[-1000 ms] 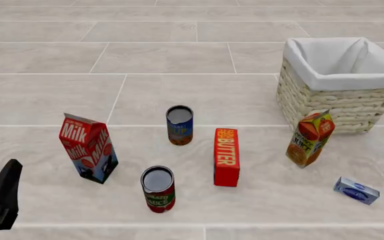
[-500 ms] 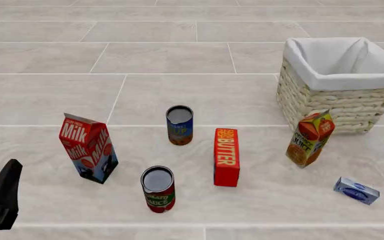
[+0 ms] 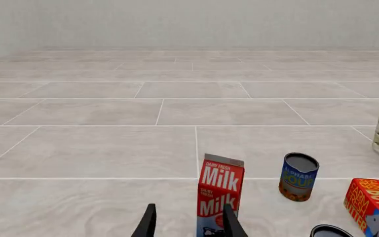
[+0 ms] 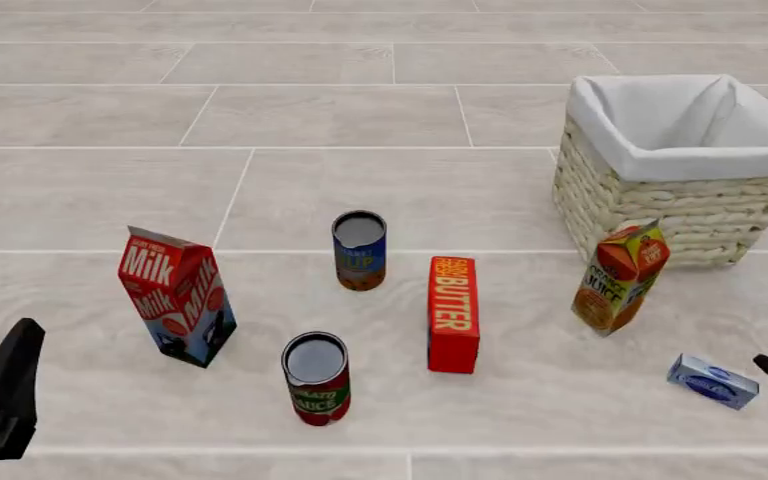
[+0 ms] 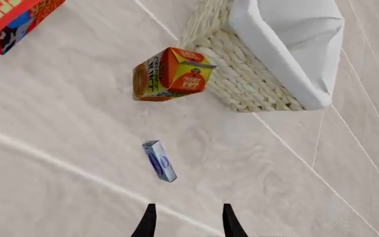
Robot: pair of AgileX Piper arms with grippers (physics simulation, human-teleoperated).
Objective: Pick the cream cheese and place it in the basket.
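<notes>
Right fingers [image 5: 155,221] spread near the cream cheese [image 4: 712,381]; orange juice carton [image 4: 620,277] fronts the basket [image 4: 624,200].

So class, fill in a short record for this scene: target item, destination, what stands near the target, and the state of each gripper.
target: cream cheese, lying on the table, not held
destination: basket, white-lined, nothing visible inside
nearest neighbour: orange juice carton, standing between the target and the basket
other items: milk carton, butter box, two open cans
left gripper: open, holding nothing, beside the milk carton
right gripper: open, holding nothing, near the cream cheese
</notes>
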